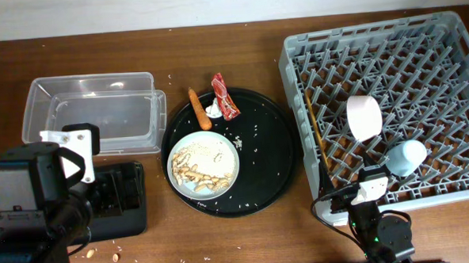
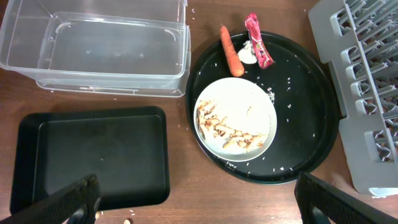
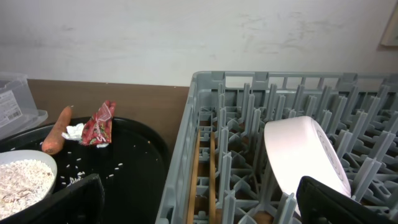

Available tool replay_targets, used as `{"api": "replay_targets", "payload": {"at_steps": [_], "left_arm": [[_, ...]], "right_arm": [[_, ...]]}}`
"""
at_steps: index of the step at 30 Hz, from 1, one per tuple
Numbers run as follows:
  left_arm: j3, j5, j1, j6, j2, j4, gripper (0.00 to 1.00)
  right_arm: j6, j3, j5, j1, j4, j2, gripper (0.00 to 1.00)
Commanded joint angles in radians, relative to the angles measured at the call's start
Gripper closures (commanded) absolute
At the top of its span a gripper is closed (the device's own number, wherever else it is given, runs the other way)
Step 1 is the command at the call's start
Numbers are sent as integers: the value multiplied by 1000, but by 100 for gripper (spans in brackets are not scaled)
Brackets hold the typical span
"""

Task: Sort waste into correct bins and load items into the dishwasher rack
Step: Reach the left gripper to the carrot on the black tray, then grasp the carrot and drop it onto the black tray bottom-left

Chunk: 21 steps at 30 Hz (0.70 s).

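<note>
Rack held bowl, cup and chopsticks; my left gripper and right gripper gaped empty, so I judged waste sorting due next: descend, pinch carrot.

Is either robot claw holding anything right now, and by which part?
Nothing is held. The left gripper and right gripper are both open and empty.

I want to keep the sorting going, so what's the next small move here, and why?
Probably swing the open left gripper from by the flat black tray to the carrot at the round tray's rim. The bowl, cup and chopsticks already sit in the rack, while carrot, wrapper and tissue lie loose beside the plate.
</note>
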Motion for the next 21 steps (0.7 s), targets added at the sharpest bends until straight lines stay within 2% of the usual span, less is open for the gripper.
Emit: {"api": "replay_targets", "payload": {"at_steps": [1,7,9,12,15,16,17,18,19,20,21], "left_arm": [[4,-14,1,-9,-3,1,1],[4,35,1,-9,-3,3,1],[3,229,0,-8,18,174,1],[3,272,-90,-9,269,225,1],[3,327,-112,-8,535,363,1],[3,268,-157,-9,631,408,7],[3,190,-210,-10,735,463,21],[3,140,-247,-14,809,509,28],[3,71,-284,-67,888,563,32],[3,-45,-302,-169,959,600,43],[3,-98,-308,-255,1020,624,51]], "right_arm": [[5,-11,-2,-3,2,-9,2],[5,-11,-2,-3,2,-9,2],[5,-11,-2,-3,2,-9,2],[5,-11,-2,-3,2,-9,2],[5,-11,-2,-3,2,-9,2],[5,-11,-2,-3,2,-9,2],[5,-11,-2,-3,2,-9,2],[5,-11,-2,-3,2,-8,2],[5,-11,-2,-3,2,-9,2],[5,-11,-2,-3,2,-9,2],[5,-11,-2,-3,2,-9,2]]}}
